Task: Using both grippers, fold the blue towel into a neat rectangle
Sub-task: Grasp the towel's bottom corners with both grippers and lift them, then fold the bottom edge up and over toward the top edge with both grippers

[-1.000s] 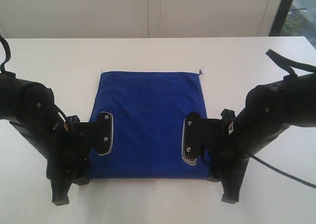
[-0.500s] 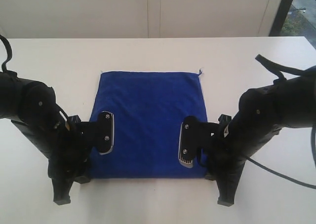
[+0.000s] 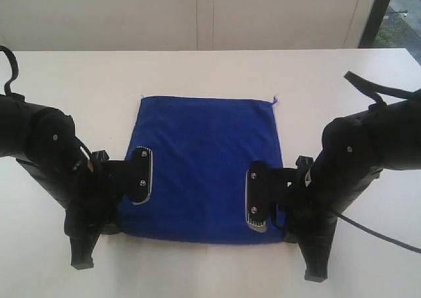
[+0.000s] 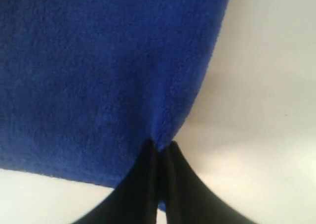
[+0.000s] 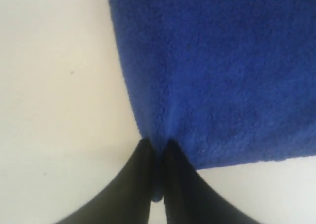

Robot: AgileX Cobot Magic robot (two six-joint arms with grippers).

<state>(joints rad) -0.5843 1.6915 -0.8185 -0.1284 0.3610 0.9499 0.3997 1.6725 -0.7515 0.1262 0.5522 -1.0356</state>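
Nearest, at the near right corner of a royal-blue, soft, rectangular cloth towel (image 3: 205, 160): a black right gripper (image 3: 258, 204) with a silver-grey ribbed pad, held by screws, on top. Pinches the towel's near edge just short of that corner, jaws pressed together on the cloth. In its own wrist view, the right gripper (image 5: 157, 152) appears as two black tips closed, with a sliver of blue caught between them.

A little farther, at the towel's near left corner: a black left gripper (image 3: 139, 177) of the same build. Clamps the towel's near edge in the same way, jaws squeezed tight on the blue pile. In its own wrist view, the left gripper (image 4: 159, 152) bites right at the hem.

Between the two, the towel spread flat on a white bench (image 3: 210, 68), with its near edge slightly wavy and its far edge straight. At the towel's far right corner, a small pale thread (image 3: 273, 99). Beyond the towel's far edge, more bench, then a pale panelled wall (image 3: 197, 15).
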